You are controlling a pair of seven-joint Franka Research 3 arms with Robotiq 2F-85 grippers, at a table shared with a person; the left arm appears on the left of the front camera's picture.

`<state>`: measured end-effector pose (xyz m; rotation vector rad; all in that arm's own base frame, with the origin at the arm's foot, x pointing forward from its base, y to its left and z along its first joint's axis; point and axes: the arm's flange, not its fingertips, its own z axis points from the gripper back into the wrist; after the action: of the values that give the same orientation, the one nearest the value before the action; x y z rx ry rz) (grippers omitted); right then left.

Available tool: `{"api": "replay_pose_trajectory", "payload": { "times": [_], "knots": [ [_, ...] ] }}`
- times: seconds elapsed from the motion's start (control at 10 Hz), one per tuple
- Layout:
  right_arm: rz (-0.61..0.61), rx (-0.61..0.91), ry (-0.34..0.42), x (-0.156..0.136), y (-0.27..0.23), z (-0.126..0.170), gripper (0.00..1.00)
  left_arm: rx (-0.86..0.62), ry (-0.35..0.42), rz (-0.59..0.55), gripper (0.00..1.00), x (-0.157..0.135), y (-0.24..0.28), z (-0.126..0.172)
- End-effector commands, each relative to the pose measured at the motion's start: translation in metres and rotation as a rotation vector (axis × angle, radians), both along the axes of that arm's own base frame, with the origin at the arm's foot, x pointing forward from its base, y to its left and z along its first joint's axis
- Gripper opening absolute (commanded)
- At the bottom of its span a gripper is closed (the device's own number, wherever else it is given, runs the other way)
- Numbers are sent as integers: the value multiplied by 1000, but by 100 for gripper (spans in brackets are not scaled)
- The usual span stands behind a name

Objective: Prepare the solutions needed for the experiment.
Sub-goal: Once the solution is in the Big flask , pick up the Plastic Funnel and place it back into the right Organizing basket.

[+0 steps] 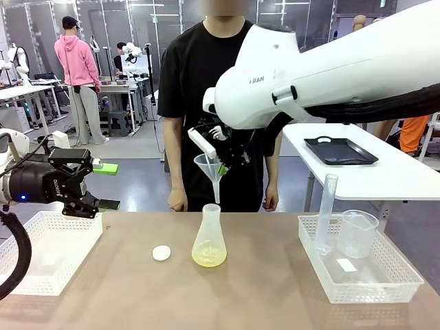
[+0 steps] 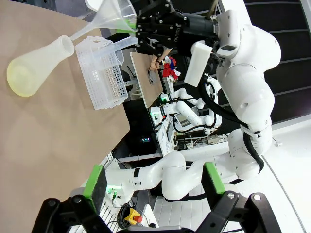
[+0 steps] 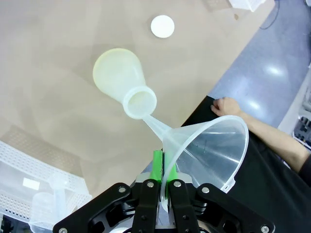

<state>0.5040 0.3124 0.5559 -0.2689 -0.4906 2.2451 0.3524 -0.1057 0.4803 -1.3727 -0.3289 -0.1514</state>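
Brown tabletop (image 1: 275, 289) spans the shared bench, and a translucent plastic conical flask (image 1: 209, 234) stands upright at its middle. The solutions (image 1: 209, 259) show as a thin pale yellow-green layer in the flask's base. With so little liquid the flask is probably light and easy to tip, and its smooth wall may be slippery, so the narrow neck looks like the safest place to hold it. Well to the flask's left, the left gripper (image 1: 103, 185) hangs with its jaws spread wide and nothing between them. Just left of the flask lies a small white round disc (image 1: 161, 253). Directly above the flask, the right gripper (image 3: 164, 167) is clamped tight on the rim wall of a clear thin-walled plastic funnel (image 1: 208, 165). The funnel's stem points at the flask's mouth and is not clearly inside it. Beyond the flask stands a person in a black shirt (image 1: 206, 75), hands down at the table's far edge.
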Motion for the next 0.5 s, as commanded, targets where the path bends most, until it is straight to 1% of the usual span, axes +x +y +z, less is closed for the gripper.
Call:
{"api": "replay_pose_trajectory", "payload": {
  "times": [0.0, 0.1, 0.2, 0.3, 0.4],
  "knots": [
    [-74, 15, -4, -20, -31, 8, 0, -22, -2, 1, 100, 0, -2, 2],
    [-27, 57, -16, -29, -46, 17, 0, -22, -2, 1, 100, 0, -2, 2],
    [-45, 50, -49, -33, -54, 23, 0, -22, -2, 1, 100, 0, -2, 2],
    [-70, 83, -63, -37, -61, 25, 0, -22, -2, 1, 100, 0, -2, 2],
    [-113, 89, -36, -41, -74, 22, 0, -22, -2, 1, 100, 0, -2, 2]
  ]
}}
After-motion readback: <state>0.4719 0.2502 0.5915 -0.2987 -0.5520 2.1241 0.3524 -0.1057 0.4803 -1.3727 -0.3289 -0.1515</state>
